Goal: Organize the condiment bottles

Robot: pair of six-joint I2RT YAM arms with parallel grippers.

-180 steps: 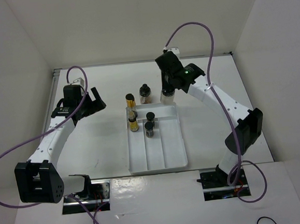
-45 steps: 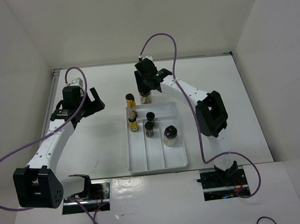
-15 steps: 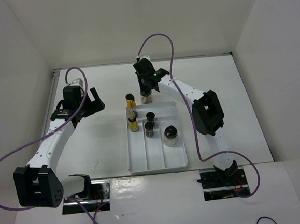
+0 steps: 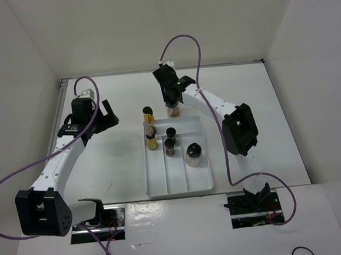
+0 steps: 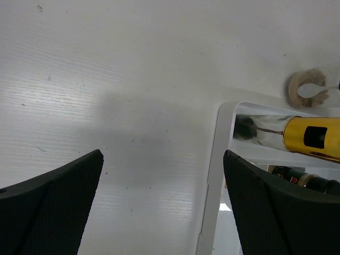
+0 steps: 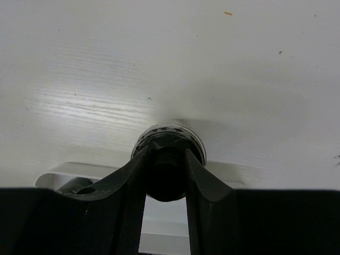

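Note:
My right gripper [image 4: 171, 102] is shut on the black cap of a brown-filled condiment bottle [image 4: 172, 110] just behind the white tray's [image 4: 207, 178] far rim. The right wrist view shows both fingers clamped on that cap [image 6: 168, 169]. A yellow bottle [image 4: 149, 114] stands in the tray's back left corner. In the tray, one yellow bottle is in the left section, two dark ones [image 4: 171, 146] in the middle and a pale one [image 4: 194, 154] on the right. My left gripper [image 4: 108, 117] hovers open and empty to the left of the tray.
White walls close in the table on the left, back and right. In the left wrist view, the tray's rim [image 5: 214, 175] runs just inside the right finger [image 5: 281, 207], with a yellow bottle [image 5: 311, 137] beyond it.
My right gripper has shut on the brown bottle behind the tray and shifted slightly right with it. The left arm has not moved.

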